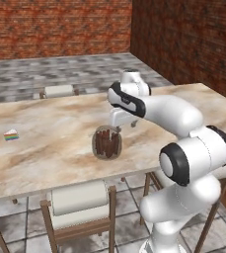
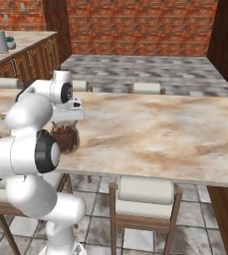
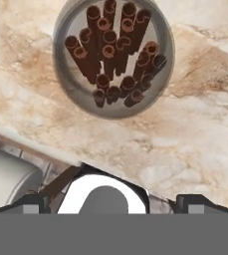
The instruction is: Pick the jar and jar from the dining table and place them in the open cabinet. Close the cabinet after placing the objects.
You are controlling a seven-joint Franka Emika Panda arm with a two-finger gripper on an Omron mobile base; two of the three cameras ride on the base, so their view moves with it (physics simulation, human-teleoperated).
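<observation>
While your hand (image 1: pixel 115 123) hangs off to one side of the jar of brown sticks (image 1: pixel 107 143), its fingers stand wide apart, gripping nothing. That jar stands upright on the marbled surface (image 1: pixel 50 148), near its front edge.

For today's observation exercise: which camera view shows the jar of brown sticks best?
The hand view: it looks straight down into the jar, showing every stick. The left base view shows the jar side-on near the hand; the right base view shows it partly behind the arm.
</observation>
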